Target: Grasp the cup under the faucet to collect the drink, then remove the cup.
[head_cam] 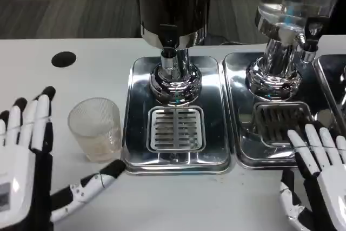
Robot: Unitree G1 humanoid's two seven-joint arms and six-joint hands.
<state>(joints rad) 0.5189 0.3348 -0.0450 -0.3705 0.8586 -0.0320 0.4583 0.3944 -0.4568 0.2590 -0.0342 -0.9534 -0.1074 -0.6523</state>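
Observation:
A clear ribbed plastic cup [96, 128] stands upright on the white table, just left of the steel drip tray [138, 106] of the dark dispenser [174, 4]. Its faucet [168, 44] hangs over the slotted grate [176, 129], and nothing stands on the grate. My left hand [27, 166] is at the lower left, open, fingers spread upward and thumb reaching toward the cup's base, apart from the cup. My right hand [316, 179] is at the lower right, open, its fingertips over the front part of the second tray.
A second dispenser [292, 4] with a clear tank stands on its own steel tray [238, 79] to the right, with a dark grate [281, 120]. A round black hole [64, 59] lies in the table at the back left. The table's front strip between my hands is bare.

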